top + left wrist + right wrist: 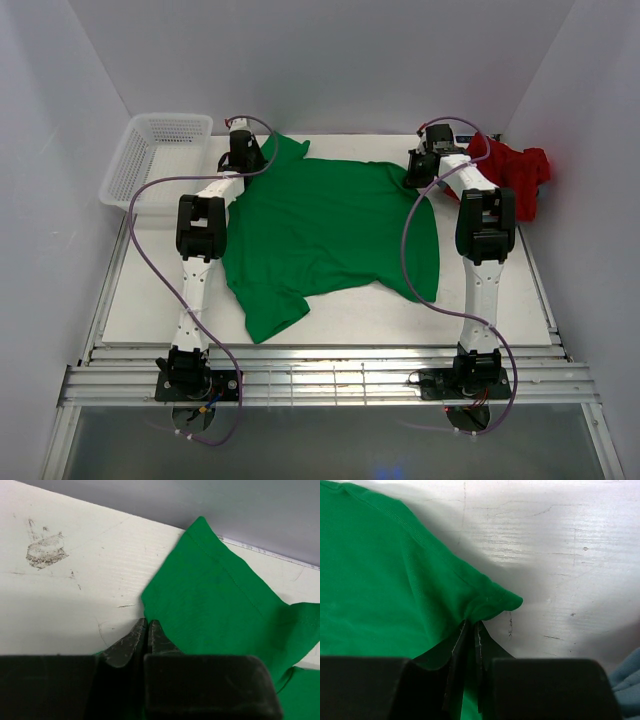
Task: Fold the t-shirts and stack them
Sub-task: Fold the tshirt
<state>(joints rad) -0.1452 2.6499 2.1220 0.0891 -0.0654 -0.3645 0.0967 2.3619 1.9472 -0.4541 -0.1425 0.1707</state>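
The green t-shirt (330, 235) lies spread across the middle of the white counter (340, 320). It is a plain bright cloth, mostly flat, with one sleeve reaching toward 7 o'clock and a fold of its edge turned up at 4 o'clock. A red t-shirt (515, 170) sits crumpled at 2 o'clock on the counter, and a white mesh basket (150, 160) stands at 10 o'clock.

The top view shows an arm reaching to each far corner of the green t-shirt, at 11 and 1 o'clock, but not how the fingers stand. The wrist views do. The left pincer (148, 630) is closed to a sliver on the cloth's edge below a pointed sleeve, beside a grey scuff (46, 550). The right pincer (471, 630) is pinched shut on a hemmed fold of the green t-shirt. That view also catches a blue-grey cloth (627, 680) at 4 o'clock.
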